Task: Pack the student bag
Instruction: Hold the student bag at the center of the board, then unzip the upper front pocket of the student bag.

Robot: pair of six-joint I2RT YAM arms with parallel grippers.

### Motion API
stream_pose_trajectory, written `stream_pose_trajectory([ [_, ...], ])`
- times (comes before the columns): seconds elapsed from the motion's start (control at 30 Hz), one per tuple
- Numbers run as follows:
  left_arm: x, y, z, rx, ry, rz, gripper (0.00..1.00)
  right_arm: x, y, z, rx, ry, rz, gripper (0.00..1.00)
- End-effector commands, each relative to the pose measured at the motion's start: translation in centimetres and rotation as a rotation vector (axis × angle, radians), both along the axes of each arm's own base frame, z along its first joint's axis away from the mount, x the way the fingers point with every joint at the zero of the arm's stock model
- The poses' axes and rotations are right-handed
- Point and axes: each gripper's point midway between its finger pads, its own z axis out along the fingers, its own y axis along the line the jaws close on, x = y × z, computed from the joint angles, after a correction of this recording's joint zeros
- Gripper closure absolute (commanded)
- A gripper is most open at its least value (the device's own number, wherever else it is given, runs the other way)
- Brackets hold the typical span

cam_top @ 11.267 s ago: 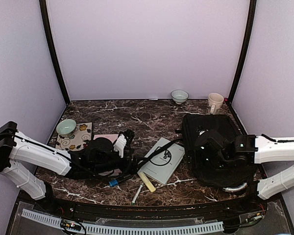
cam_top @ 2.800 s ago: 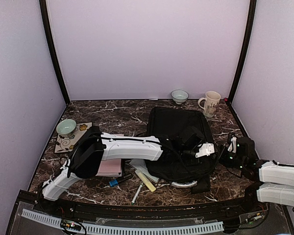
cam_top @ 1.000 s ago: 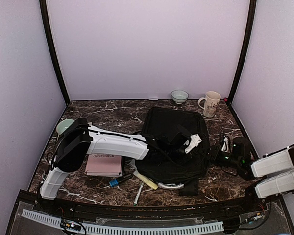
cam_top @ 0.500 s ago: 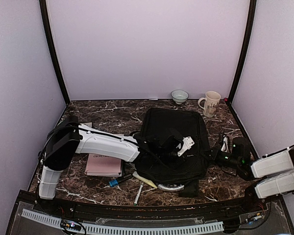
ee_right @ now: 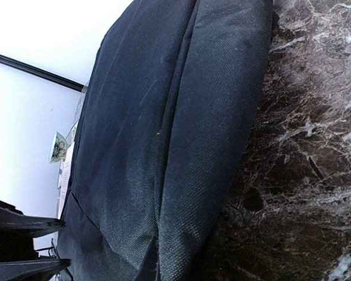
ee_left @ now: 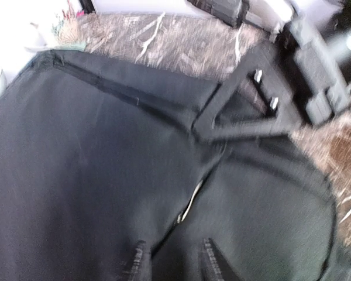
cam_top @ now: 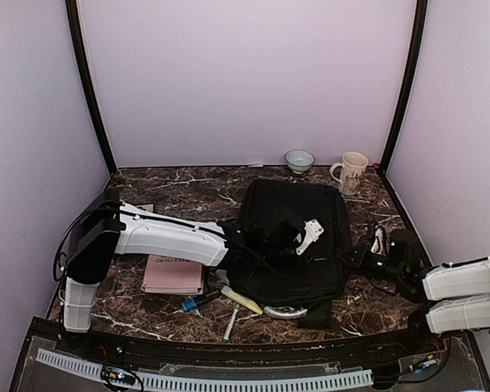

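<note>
The black student bag (cam_top: 306,214) lies flat in the middle of the marble table. My left arm reaches across from the left. Its gripper (cam_top: 297,238) hovers over the bag's top panel. In the left wrist view the two fingertips (ee_left: 139,262) stand apart, open, just above the dark fabric (ee_left: 93,164) and a narrow zipper slit (ee_left: 190,206). My right gripper (cam_top: 355,261) sits at the bag's right edge, shut on a fold of the bag. The right wrist view shows the bag's side (ee_right: 164,117) creasing toward the bottom edge, beside the marble; its fingers are at the lower left.
A pink notebook (cam_top: 173,273) lies left of the bag. A blue marker (cam_top: 189,304), a yellow highlighter (cam_top: 242,300) and a white pen (cam_top: 230,323) lie near the front edge. A mug (cam_top: 353,171) and a small bowl (cam_top: 299,160) stand by the back wall.
My left gripper has opened and its arm drew back a little to the left over the bag. My right gripper has shut at the bag's right edge.
</note>
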Motion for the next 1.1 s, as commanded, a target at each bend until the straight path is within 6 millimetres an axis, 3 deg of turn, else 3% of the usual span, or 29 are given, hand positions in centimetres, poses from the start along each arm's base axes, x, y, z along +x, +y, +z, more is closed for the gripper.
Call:
stream_pose_trajectory([
  [0.0,-0.6,-1.1,1.2,-0.05,0.082,0.028,0.61,0.3,0.3,1.7,-0.004,-0.092,0.006,1.0],
  [0.1,-0.8,-1.5,1.3,-0.06,0.099,0.035,0.51,-0.1,1.2,2.7,0.01,-0.125,0.039,1.0],
  [0.33,-1.0,-2.3,-0.7,0.053,0.08,0.075,0.36,-0.8,2.8,5.0,0.02,-0.177,0.077,1.0],
  [0.57,-1.4,-2.0,-0.9,0.079,0.072,0.111,0.29,-1.7,3.1,8.2,0.037,-0.244,0.072,1.0],
  [0.73,0.6,-0.7,-0.7,0.146,-0.059,0.246,0.27,-2.3,2.6,9.4,0.053,-0.267,0.059,1.0],
  [1.07,3.9,1.0,0.6,0.224,-0.227,0.427,0.37,-3.2,1.5,11.6,0.082,-0.293,0.022,1.0],
])
